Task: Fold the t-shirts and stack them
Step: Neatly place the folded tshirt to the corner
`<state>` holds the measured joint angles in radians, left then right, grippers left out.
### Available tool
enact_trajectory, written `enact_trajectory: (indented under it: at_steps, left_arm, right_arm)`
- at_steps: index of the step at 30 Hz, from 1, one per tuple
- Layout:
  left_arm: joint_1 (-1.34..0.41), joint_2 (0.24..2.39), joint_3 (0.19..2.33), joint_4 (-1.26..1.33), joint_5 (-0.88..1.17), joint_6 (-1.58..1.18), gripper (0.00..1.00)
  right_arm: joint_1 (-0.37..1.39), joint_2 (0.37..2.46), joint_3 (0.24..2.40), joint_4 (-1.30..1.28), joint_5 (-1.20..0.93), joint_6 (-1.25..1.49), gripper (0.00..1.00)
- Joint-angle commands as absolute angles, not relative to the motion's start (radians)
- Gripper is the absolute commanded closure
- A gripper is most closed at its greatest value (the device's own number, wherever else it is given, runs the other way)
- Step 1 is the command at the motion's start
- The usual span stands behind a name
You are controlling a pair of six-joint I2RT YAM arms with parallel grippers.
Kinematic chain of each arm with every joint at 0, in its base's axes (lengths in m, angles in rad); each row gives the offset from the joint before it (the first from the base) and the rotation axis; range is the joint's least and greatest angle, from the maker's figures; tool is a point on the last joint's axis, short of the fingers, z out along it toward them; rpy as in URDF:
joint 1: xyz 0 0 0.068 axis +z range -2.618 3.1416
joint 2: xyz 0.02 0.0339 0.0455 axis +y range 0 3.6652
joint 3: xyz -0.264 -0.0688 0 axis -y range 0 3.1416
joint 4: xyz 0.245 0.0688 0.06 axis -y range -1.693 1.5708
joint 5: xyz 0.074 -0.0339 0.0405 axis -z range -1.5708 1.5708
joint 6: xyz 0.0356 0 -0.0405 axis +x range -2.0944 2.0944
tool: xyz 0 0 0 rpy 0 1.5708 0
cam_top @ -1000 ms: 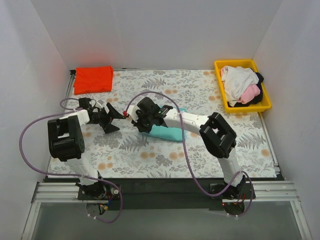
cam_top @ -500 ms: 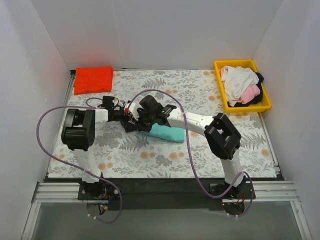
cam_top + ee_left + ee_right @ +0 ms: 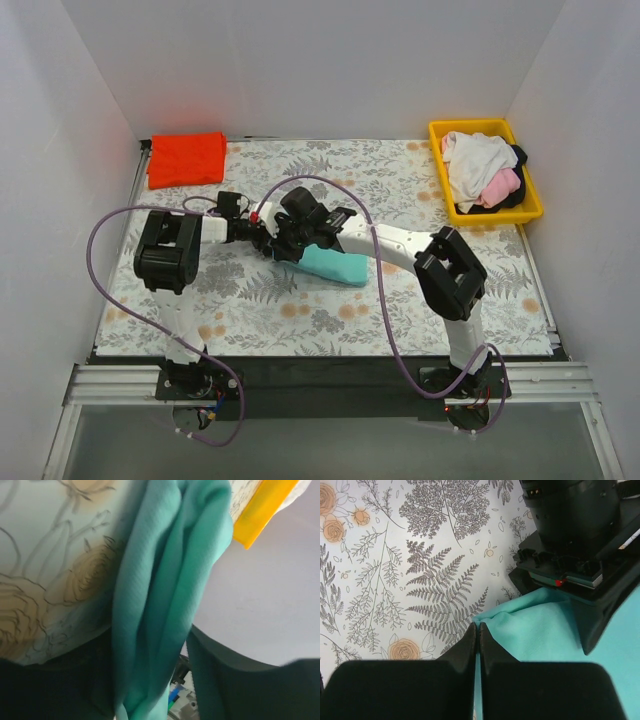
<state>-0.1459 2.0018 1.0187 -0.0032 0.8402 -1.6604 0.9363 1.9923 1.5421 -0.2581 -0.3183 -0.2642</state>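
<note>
Both at teal t-shirt [image 3: 335,266]: right tool [image 3: 478,630] pressed together; left tool [image 3: 145,645] straddling, grip unclear.

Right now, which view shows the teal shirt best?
Top external: the teal shirt shows nearly whole on the table, with one end covered. Left wrist gives only close-up bunched folds; right wrist shows only a corner.

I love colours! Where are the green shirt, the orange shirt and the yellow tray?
teal-green shirt [image 3: 337,267]: top view, on its folded middle.
red-orange shirt [image 3: 186,159]: top view, on its middle.
yellow tray [image 3: 470,126]: top view, on its far rim.
</note>
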Motion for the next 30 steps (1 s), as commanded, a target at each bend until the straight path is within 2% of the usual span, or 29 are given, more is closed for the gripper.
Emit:
enact_trajectory:
  at_steps: [1, 3, 4, 5, 8, 9, 11, 12, 13, 16, 22, 26, 30]
  left_arm:
    - [-0.149, 2.045, 1.048, -0.023, 0.773, -1.669, 0.57]
    - [-0.149, 2.06, 1.064, -0.023, 0.788, -1.657, 0.7]
    - [-0.149, 2.072, 1.09, -0.026, 0.798, -1.628, 0.93]
    - [-0.149, 2.08, 1.112, -0.05, 0.805, -1.59, 1.0]
    - [-0.146, 2.1, 1.274, -0.284, 0.669, -1.362, 1.0]
    - [-0.144, 2.108, 1.329, -0.345, 0.631, -1.306, 1.0]
    - [-0.132, 2.152, 1.493, -0.514, 0.577, -1.124, 1.0]
    - [-0.127, 2.17, 1.547, -0.569, 0.515, -1.064, 1.0]
    - [-0.114, 2.192, 1.599, -0.618, 0.487, -1.016, 1.0]
    - [-0.072, 2.275, 1.826, -0.753, 0.367, -0.836, 1.0]
    - [0.047, 2.42, 2.235, -0.865, 0.339, -0.623, 1.0]
    - [0.069, 2.46, 2.373, -0.798, 0.293, -0.549, 1.0]
    - [0.071, 2.45, 2.392, -0.687, 0.221, -0.506, 1.0]
  right_arm:
    - [0.939, 1.937, 1.551, -0.222, -0.348, -0.25, 0.99]
    - [0.939, 1.937, 1.554, -0.221, -0.353, -0.247, 0.99]
    - [0.939, 1.937, 1.557, -0.221, -0.35, -0.245, 0.99]
    - [0.937, 1.937, 1.56, -0.224, -0.338, -0.227, 0.99]
    - [0.894, 1.921, 1.565, -0.247, -0.366, -0.168, 0.58]
    - [0.873, 1.911, 1.562, -0.252, -0.385, -0.152, 0.38]
    - [0.803, 1.875, 1.53, -0.262, -0.434, -0.129, 0.22]
    - [0.779, 1.859, 1.517, -0.264, -0.448, -0.118, 0.07]
    - [0.735, 1.844, 1.485, -0.268, -0.462, -0.118, 0.02]
    - [0.657, 1.777, 1.441, -0.284, -0.466, -0.124, 0.02]
    - [0.566, 1.684, 1.335, -0.31, -0.45, -0.144, 0.02]
    - [0.552, 1.666, 1.299, -0.313, -0.445, -0.15, 0.02]
    - [0.554, 1.67, 1.29, -0.313, -0.445, -0.152, 0.02]
